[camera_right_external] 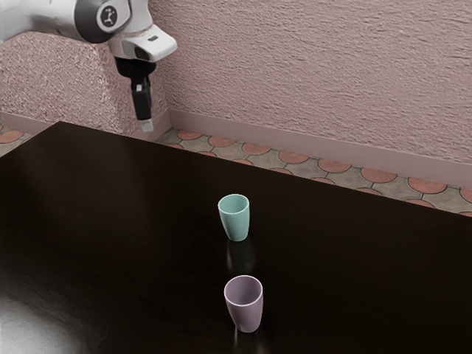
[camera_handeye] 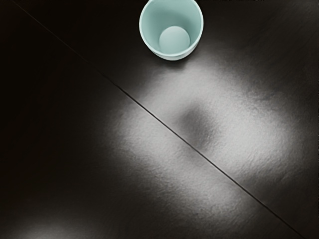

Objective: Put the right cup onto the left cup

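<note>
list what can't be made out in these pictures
- Teal cup's far rim: wrist view, cut by the top edge
- Purple cup's inside bottom: exterior view, behind its near wall
- Arm's base: exterior view, beyond the left edge
- Table's near side: exterior view, cut by the lower edge
- Gripper's opening: exterior view, side-on, small

We had a mint cup (camera_right_external: 236, 223), a mauve cup (camera_right_external: 245, 313), black table (camera_right_external: 118, 199), pink wall (camera_right_external: 317, 66), and terracotta-spotted grey floor (camera_right_external: 293, 157)!
</note>
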Controlling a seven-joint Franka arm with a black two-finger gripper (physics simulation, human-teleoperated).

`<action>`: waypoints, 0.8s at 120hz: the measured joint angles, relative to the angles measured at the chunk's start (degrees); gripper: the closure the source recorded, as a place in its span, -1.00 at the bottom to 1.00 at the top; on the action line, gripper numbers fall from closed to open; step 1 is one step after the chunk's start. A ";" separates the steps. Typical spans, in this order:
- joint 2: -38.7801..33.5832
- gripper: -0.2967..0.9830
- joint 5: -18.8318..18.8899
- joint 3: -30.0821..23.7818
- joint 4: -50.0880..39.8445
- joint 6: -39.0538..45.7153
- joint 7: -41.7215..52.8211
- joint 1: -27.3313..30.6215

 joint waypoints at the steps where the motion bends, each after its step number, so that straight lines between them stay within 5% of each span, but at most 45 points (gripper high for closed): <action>1: 0.01 -0.53 -0.03 -0.03 -0.03 0.02 0.03 -0.01; 96: 3.06 -0.54 -0.44 -5.81 -20.17 20.06 -2.29 -15.34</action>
